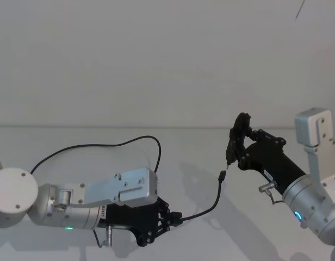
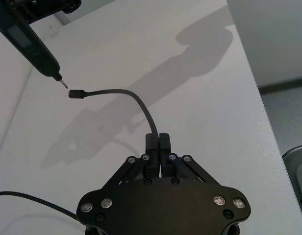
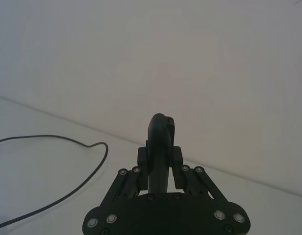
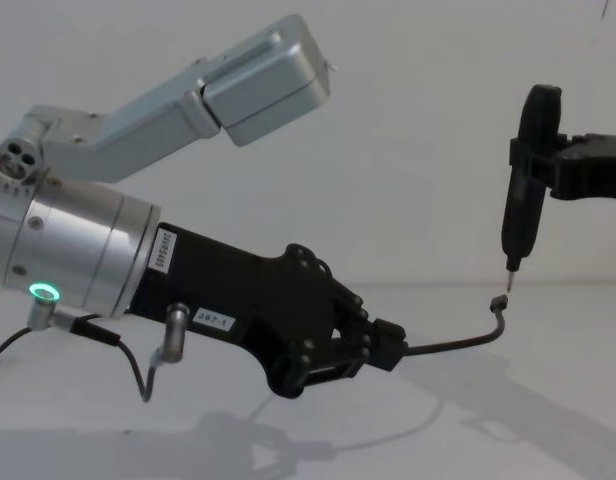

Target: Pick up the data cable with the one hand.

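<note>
Cable end clamped: the left gripper (image 2: 157, 147), low over the near part of the bench (image 1: 173, 147), has its jaws pressed together on the data cable (image 1: 203, 212) a short way behind the plug (image 2: 75, 94). From the jaws the cord arcs upward, and the plug hangs lifted off the bench, pointing up in the chest view. Behind the jaws the cable loops out across the bench toward the far edge and curves back to the left side. The right gripper (image 1: 236, 142) sits to the right, jaws shut on a slim black tool (image 4: 523, 175) held upright, its metal tip just above the plug, apart by a small gap. Bench is plain white; right edge shows in the left wrist view, with bare surface between it and the cable.
</note>
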Controlling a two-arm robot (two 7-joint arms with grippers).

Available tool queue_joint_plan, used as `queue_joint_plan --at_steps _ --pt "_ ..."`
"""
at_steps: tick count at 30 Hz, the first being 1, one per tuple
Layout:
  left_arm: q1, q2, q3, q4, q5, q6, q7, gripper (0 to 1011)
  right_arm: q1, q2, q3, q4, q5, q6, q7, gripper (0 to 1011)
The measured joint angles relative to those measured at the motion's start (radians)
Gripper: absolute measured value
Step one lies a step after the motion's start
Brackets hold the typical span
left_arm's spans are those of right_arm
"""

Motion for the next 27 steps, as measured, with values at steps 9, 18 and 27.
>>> queue_joint_plan --at_steps 9,18,27 --pt "0.000 0.000 0.000 0.000 0.000 0.000 0.000 40 0.002 -0.011 0.001 0.007 -0.023 -0.011 -0.012 279" --pt "0.000 0.000 0.000 0.000 0.000 0.000 0.000 40 0.003 -0.018 0.007 0.009 -0.027 -0.005 -0.007 279" --pt "0.000 0.000 0.000 0.000 0.000 0.000 0.000 40 0.004 -0.021 0.012 0.010 -0.013 0.010 0.009 279"
